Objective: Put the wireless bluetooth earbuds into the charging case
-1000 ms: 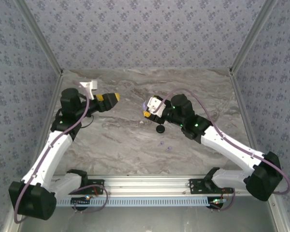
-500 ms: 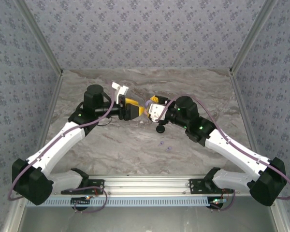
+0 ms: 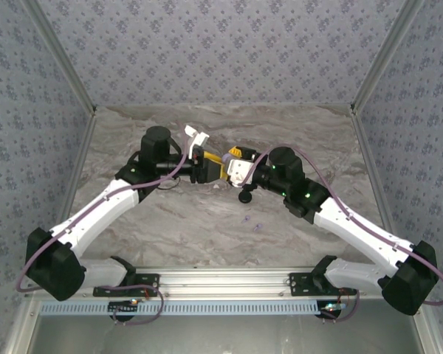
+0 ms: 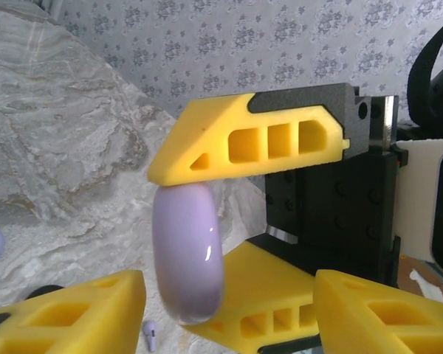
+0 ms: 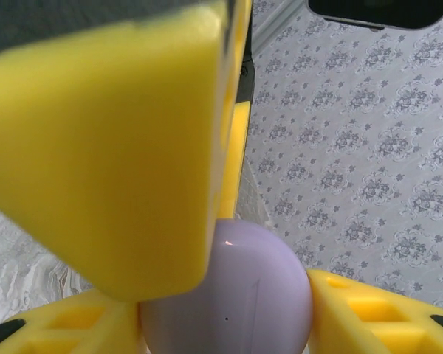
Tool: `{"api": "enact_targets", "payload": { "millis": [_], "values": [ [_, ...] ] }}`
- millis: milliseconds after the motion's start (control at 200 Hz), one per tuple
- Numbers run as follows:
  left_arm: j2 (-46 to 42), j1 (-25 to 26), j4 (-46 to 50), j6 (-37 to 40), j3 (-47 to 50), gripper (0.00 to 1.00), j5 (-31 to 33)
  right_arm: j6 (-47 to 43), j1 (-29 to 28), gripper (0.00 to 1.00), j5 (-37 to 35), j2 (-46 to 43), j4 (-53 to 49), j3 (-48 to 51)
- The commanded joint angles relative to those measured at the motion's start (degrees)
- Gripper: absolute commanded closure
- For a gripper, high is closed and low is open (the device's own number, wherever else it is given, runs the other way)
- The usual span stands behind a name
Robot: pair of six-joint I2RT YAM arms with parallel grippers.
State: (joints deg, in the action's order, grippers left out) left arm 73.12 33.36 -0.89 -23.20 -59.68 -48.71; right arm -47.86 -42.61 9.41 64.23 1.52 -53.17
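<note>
The right end effector clamps a lilac charging case above the marbled surface; the left end effector flanks it, fingers apart.

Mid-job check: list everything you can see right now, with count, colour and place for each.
case: 1, lilac, off the table, clamped in the right pincer
earbuds: 2, lilac, loose on the table, nearer the bases than the pincers
black object: 1, black, on the table beside the right pincer; too small to identify
table: 1, grey marble pattern
walls: 3, blue-grey floral, around the table
rail: 1, silver, along the near edge
arms: 2, white and black, meeting mid-table
left pincer: 1, yellow fingers, open, one on either side of the case
right pincer: 1, yellow fingers, shut on the case
</note>
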Motion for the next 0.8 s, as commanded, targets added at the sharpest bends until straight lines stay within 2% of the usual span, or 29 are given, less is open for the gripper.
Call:
{"api": "enact_targets", "payload": {
  "millis": [0, 290, 470, 645, 795],
  "values": [
    [0.6, 0.8, -1.7, 1.5, -2.8, 0.45, -2.0, 1.0, 0.0, 0.45, 1.3, -1.2, 0.6, -0.4],
    [1.7, 1.2, -1.0, 1.9, -3.3, 0.6, -2.1, 2.4, 0.2, 0.44, 1.3, -1.3, 1.2, -0.5],
    [1.9, 1.3, -0.2, 2.4, -3.6, 0.74, -1.6, 3.2, 0.5, 0.41, 1.5, -1.5, 0.6, -0.7],
    [1.3, 1.3, -1.2, 3.0, -3.2, 0.81, 0.1, 6.0, 2.0, 0.19, 2.8, -2.8, -2.9, -1.8],
    [-0.8, 1.8, -7.2, 3.5, -0.6, 0.87, 3.2, 12.1, 5.3, 0.0, 6.1, -6.6, -6.1, -1.3]
  ]
}}
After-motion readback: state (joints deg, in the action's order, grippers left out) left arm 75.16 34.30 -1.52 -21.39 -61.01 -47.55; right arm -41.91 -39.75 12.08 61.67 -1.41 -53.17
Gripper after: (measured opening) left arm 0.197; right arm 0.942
